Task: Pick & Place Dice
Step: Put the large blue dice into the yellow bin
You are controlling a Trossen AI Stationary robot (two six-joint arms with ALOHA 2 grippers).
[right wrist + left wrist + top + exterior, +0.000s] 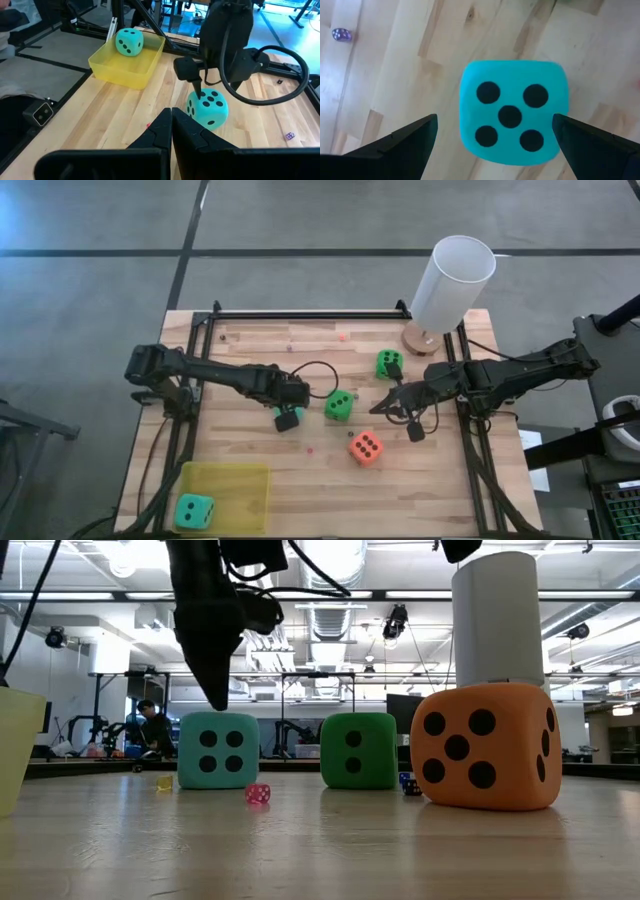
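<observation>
A teal die [512,112] lies on the table near its middle, five pips up. My left gripper [495,122] hangs open just above it, pointing down, one finger on each side and neither touching; the low view shows a fingertip [217,700] just over the die [217,750]. A green die [339,405], a second green die [389,363] and an orange-red die [365,447] lie to its right. Another teal die [194,511] sits in the yellow tray [240,475]. My right gripper [385,408] waits shut above the table, right of the green die.
A tall white cylinder [450,285] stands on a round wooden base at the far right corner. Tiny dice lie scattered on the wood, one pink [257,793], one yellow [165,782]. Black frame rails [300,314] run along the far, left and right sides.
</observation>
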